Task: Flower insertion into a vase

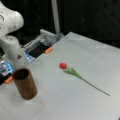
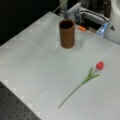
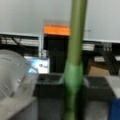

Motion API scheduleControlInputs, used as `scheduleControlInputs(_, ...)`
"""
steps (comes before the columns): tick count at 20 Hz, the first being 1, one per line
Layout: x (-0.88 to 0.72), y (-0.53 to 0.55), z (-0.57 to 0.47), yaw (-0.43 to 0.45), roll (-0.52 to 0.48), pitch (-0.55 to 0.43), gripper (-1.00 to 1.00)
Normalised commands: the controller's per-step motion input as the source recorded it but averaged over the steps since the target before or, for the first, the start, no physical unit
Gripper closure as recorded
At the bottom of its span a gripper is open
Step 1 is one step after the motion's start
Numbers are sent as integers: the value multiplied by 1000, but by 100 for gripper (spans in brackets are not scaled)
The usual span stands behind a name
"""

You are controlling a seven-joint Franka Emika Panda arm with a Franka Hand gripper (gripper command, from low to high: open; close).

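Observation:
The flower, a red tulip [image 1: 63, 65] [image 2: 99, 65] on a long green stem [image 1: 92, 86] [image 2: 75, 91], lies flat on the white table [image 1: 75, 105] [image 2: 32, 65] in both front views. The vase [image 1: 25, 83] [image 2: 67, 33], a brown wood-look cylinder with a dark hollow, stands upright and apart from the flower, near the arm's white base [image 1: 10, 37] [image 2: 113, 20]. Nothing is in the vase. The gripper shows in no front view. In the wrist view a green rod [image 3: 75, 62] runs upright close to the lens; the gripper's fingers show there, closed on it.
Orange tabs [image 1: 48, 50] [image 2: 82, 28] mark the table's edge by a metal rail [image 1: 42, 40] [image 2: 90, 15]. A black perforated board [image 2: 15, 107] lies off the table at a front view's bottom left. The wrist view also shows an orange tab [image 3: 57, 30].

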Motion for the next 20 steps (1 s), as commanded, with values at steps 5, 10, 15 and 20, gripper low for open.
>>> scheduleControlInputs(5, -446, -39, -111, 97, -95, -43, 100)
scheduleControlInputs(10, -233, 96, -105, 129, -113, 12, 100)
scheduleControlInputs(15, -162, 208, -66, 172, -168, 71, 100)
scheduleControlInputs(20, -41, 183, -21, 209, -153, 261, 100)
